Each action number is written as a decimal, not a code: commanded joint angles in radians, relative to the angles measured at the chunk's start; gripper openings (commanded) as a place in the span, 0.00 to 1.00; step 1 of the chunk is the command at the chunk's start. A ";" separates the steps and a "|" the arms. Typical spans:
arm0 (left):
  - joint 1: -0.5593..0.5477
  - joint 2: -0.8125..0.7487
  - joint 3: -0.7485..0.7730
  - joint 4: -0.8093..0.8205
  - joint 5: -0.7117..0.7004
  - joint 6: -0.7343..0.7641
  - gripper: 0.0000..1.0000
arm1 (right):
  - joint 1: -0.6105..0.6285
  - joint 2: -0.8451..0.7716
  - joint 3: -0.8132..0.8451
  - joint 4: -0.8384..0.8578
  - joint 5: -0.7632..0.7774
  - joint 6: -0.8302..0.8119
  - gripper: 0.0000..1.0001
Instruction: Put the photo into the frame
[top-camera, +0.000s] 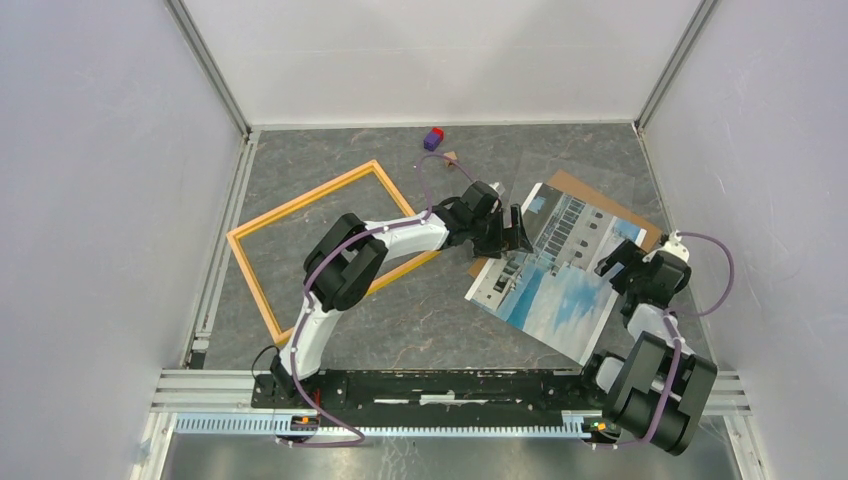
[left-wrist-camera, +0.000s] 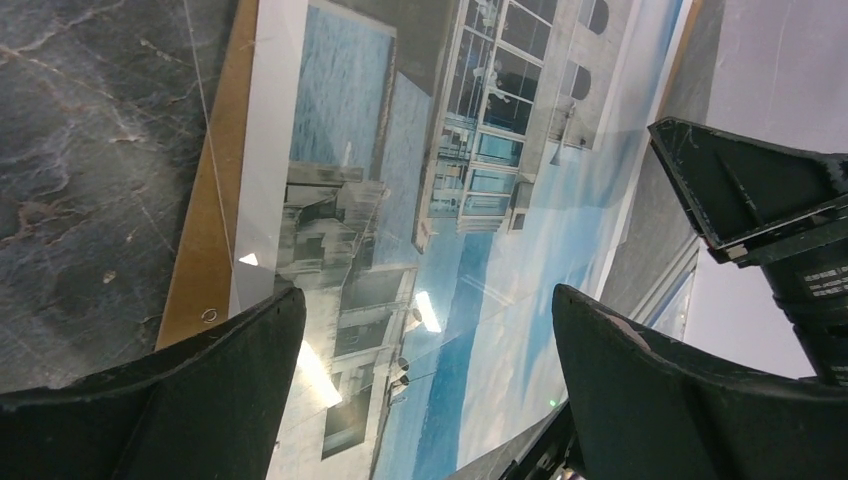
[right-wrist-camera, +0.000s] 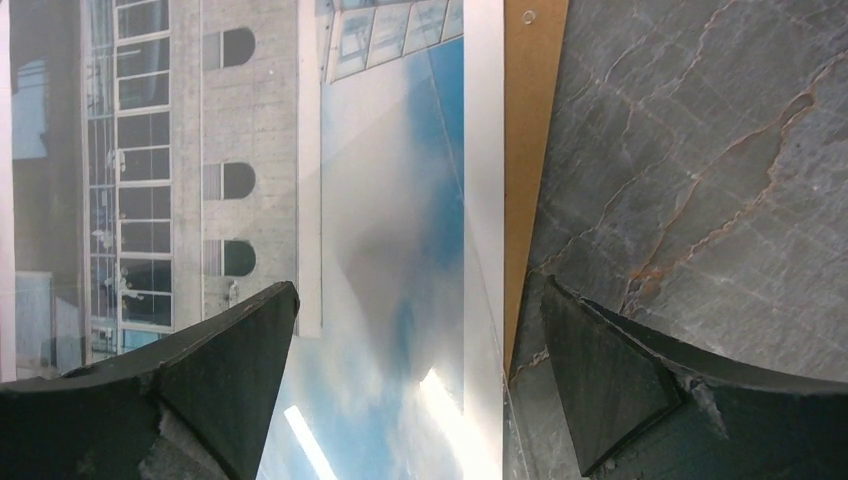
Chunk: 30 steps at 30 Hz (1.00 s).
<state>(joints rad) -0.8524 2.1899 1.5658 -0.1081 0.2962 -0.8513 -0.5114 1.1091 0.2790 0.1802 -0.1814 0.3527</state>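
The photo (top-camera: 560, 275) of white buildings and blue sky lies face up at the right on a brown backing board (top-camera: 590, 192). A clear sheet seems to lie over it. The orange-yellow wooden frame (top-camera: 300, 201) lies empty at the left. My left gripper (top-camera: 522, 232) hovers open over the photo's left edge, and the print (left-wrist-camera: 480, 200) fills the gap between its fingers (left-wrist-camera: 425, 300). My right gripper (top-camera: 612, 262) is open over the photo's right edge. One of its fingers is above the print (right-wrist-camera: 390, 200) and the other above the table, the gripper (right-wrist-camera: 420, 290) straddling the board's edge (right-wrist-camera: 530, 150).
A small purple and red block (top-camera: 433, 138) and a tan piece (top-camera: 450, 157) lie near the back wall. The left arm stretches across the frame's right corner. Walls close in on both sides and at the back. The right gripper's body (left-wrist-camera: 760, 200) shows in the left wrist view.
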 joint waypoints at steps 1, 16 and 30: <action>0.001 0.019 0.035 -0.032 -0.014 -0.046 1.00 | 0.001 -0.037 -0.057 -0.095 -0.061 0.012 0.98; 0.001 0.027 0.023 -0.051 -0.019 -0.036 1.00 | 0.001 -0.069 -0.038 -0.149 -0.274 -0.008 0.92; 0.047 -0.019 -0.043 -0.064 -0.042 0.014 1.00 | 0.006 -0.152 -0.088 -0.278 -0.182 -0.060 0.98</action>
<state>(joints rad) -0.8303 2.1956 1.5742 -0.1318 0.2893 -0.8528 -0.5167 0.9470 0.2310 0.0208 -0.4194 0.3046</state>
